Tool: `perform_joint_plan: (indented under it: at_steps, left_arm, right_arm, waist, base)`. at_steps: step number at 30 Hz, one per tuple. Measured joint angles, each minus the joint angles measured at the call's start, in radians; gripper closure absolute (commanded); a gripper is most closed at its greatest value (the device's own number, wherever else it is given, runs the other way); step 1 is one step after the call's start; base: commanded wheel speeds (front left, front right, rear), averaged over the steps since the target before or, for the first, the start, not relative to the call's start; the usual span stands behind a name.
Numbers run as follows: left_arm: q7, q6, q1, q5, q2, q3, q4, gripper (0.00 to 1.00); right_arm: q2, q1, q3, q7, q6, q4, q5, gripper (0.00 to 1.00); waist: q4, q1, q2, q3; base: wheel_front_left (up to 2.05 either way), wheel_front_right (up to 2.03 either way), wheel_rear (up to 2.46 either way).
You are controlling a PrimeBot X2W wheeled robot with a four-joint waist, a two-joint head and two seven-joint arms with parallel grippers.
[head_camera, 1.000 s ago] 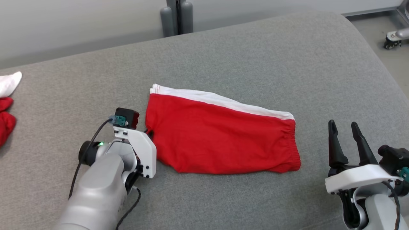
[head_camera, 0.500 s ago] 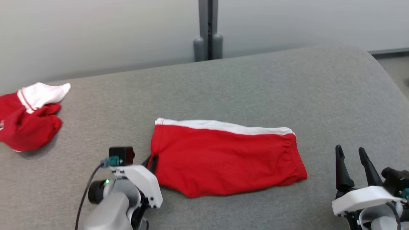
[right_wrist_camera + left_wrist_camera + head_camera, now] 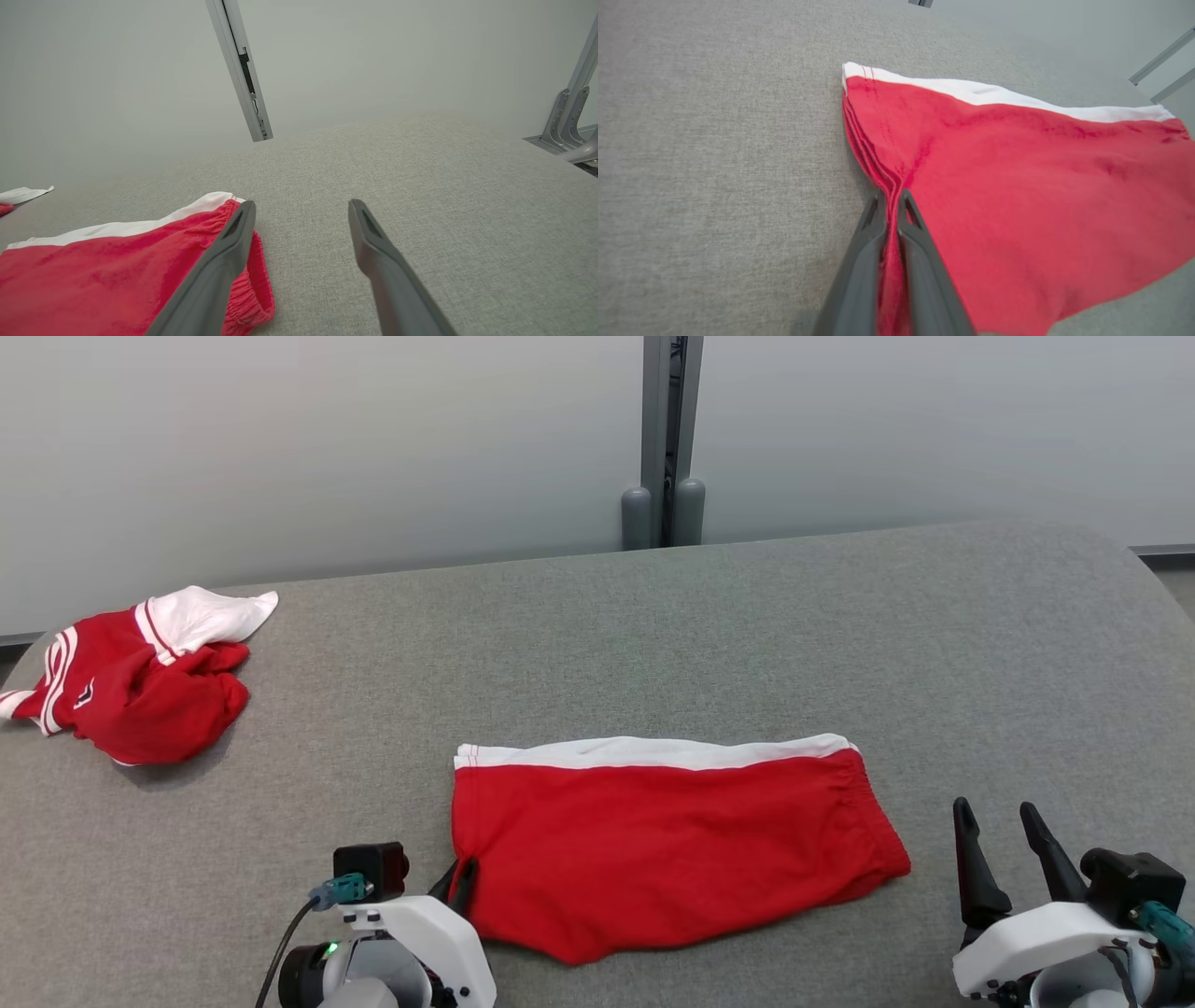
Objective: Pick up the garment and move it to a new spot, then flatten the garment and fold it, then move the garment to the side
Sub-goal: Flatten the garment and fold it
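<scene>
Red and white, a crumpled heap of clothing (image 3: 140, 686) sits at the far left of the grey fabric-covered bench (image 3: 653, 635), close to its back edge and well apart from everything else. Nearer the front and left of centre, the robot's left gripper (image 3: 461, 877) reaches in from the bottom edge of the head view. Its two long dark fingers (image 3: 861, 261) are pressed together on the near left corner of the folded red garment (image 3: 672, 840). The left wrist view shows layered red cloth pinched between them and drawn into a ridge at the tips. The garment lies spread across the front middle of the bench, a broad red panel with a white band (image 3: 653, 752) along its far edge and a gathered elastic waistband (image 3: 878, 831) at its right end. Its near edge bows toward the front in a shallow curve. Behind it, a grey metal post (image 3: 665, 439) stands against the pale wall (image 3: 327, 448). At the lower right of the head view is the right gripper (image 3: 994, 812), just beside the garment's waistband end, its fingers spread apart and holding nothing. In the right wrist view, bare grey fabric shows between the fingers, and the finger on that view's left passes in front of the waistband; whether it touches the cloth cannot be told.
</scene>
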Motion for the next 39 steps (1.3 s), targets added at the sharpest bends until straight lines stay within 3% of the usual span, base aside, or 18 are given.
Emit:
perform_joint_plan:
  at_steps: [1, 2, 3, 4, 12, 19, 32, 37, 38, 39]
  left_arm:
    - [0.000, 0.007, 0.005, 0.000, 0.004, 0.000, -0.016, 1.00]
    - [-0.008, 0.017, 0.011, 0.000, 0.009, 0.004, -0.033, 0.91]
    - [-0.013, 0.028, 0.016, 0.001, 0.014, 0.005, -0.050, 0.55]
    - [-0.018, 0.036, 0.021, 0.004, 0.020, 0.004, -0.065, 0.00]
    - [-0.048, 0.090, 0.071, 0.031, 0.067, 0.000, -0.204, 0.00]
    - [-0.051, 0.134, 0.135, 0.036, 0.109, 0.004, -0.349, 0.00]
    - [-0.010, 0.193, 0.205, 0.032, 0.151, 0.000, -0.517, 0.00]
    - [-0.008, 0.203, 0.211, 0.033, 0.162, 0.002, -0.538, 0.00]
    - [-0.007, 0.206, 0.214, 0.033, 0.163, 0.002, -0.542, 0.00]
    - [-0.005, 0.207, 0.217, 0.033, 0.164, 0.002, -0.545, 0.00]
  right_arm:
    - [0.000, -0.002, -0.001, 0.003, 0.000, 0.002, -0.001, 0.00]
    - [0.000, -0.002, 0.000, 0.010, 0.000, 0.004, -0.004, 0.00]
    - [0.000, -0.003, -0.001, 0.017, 0.000, 0.007, -0.009, 0.00]
    - [0.000, -0.004, -0.001, 0.025, 0.000, 0.010, -0.010, 0.00]
    - [0.000, -0.021, 0.037, 0.121, 0.000, 0.031, -0.029, 0.00]
    - [-0.009, -0.076, 0.062, 0.279, 0.000, 0.073, -0.078, 0.00]
    - [-0.086, -0.140, 0.117, 0.535, 0.000, 0.219, 0.077, 0.00]
    - [-0.116, -0.159, 0.153, 0.574, 0.000, 0.232, 0.110, 0.00]
    - [-0.122, -0.162, 0.160, 0.578, 0.000, 0.233, 0.119, 0.40]
    - [-0.126, -0.166, 0.167, 0.582, 0.000, 0.233, 0.127, 0.57]
  waist:
    - [0.000, 0.0000, 0.0000, 0.000]
    - [0.000, -0.0001, 0.0000, 0.000]
    - [0.000, 0.0000, 0.0000, 0.000]
    - [0.000, 0.0000, 0.0000, 0.000]
    - [0.023, 0.0000, 0.0000, -0.006]
    - [0.061, 0.0000, 0.0000, -0.007]
    - [0.160, 0.0000, 0.0000, 0.010]
    - [0.175, 0.0000, 0.0000, 0.016]
    - [0.177, 0.0000, 0.0000, 0.017]
    - [0.178, 0.0000, 0.0000, 0.017]
  base:
    - [0.00, 0.00, 0.00]
    - [0.00, 0.00, 0.00]
    - [0.00, 0.00, 0.00]
    - [0.00, 0.00, 0.00]
    - [0.00, 0.00, 0.00]
    - [0.00, 0.00, 0.00]
    - [0.00, 0.00, 0.00]
    - [0.00, 0.00, 0.00]
    - [0.00, 0.00, 0.00]
    - [0.00, 0.00, 0.00]
